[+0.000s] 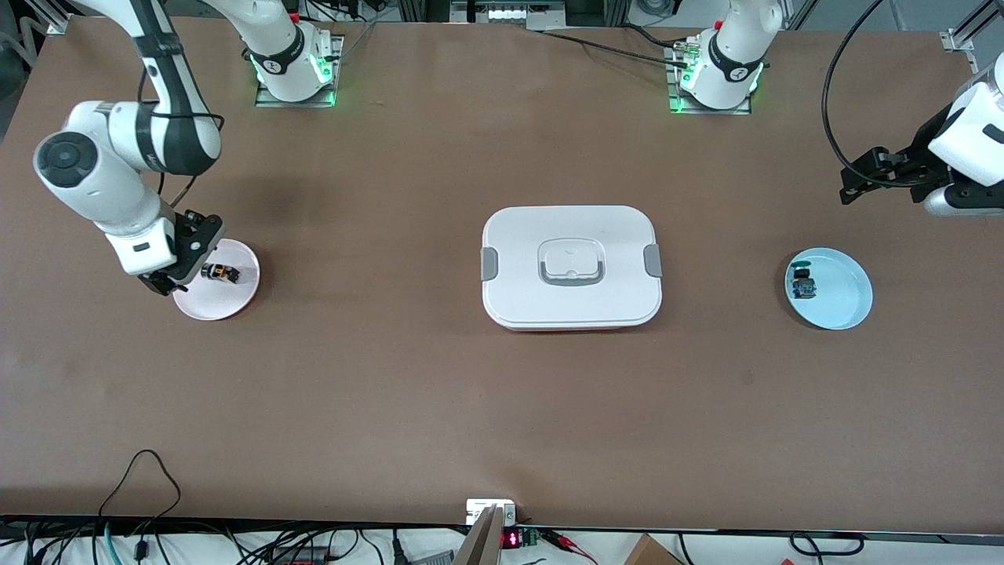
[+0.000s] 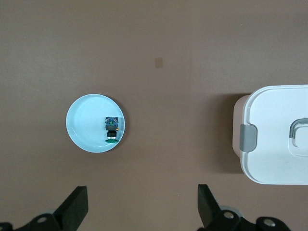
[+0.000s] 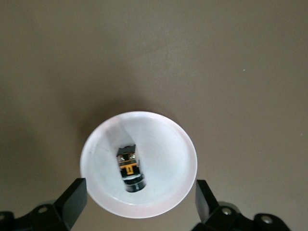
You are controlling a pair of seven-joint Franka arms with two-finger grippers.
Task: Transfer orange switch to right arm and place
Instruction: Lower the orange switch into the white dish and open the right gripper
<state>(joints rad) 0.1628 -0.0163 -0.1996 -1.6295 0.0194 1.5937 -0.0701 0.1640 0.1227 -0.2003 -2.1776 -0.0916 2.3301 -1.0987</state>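
The orange switch (image 1: 220, 273), a tiny black cylinder with an orange patch around its middle, lies on its side on a pale pink plate (image 1: 235, 302) toward the right arm's end of the table. My right gripper (image 1: 182, 263) hangs just over that plate, open and empty. In the right wrist view the switch (image 3: 130, 166) lies on the plate (image 3: 163, 144) between and ahead of my right gripper's (image 3: 139, 193) spread fingers. My left gripper (image 1: 863, 176) is open and empty, raised over the left arm's end of the table; it (image 2: 142, 196) holds nothing.
A light blue plate (image 1: 843, 294) holds a small blue-and-green module (image 1: 803, 284) at the left arm's end; both show in the left wrist view (image 2: 86, 122) (image 2: 112, 127). A white lidded box (image 1: 533, 235) sits mid-table, also in the left wrist view (image 2: 274, 134).
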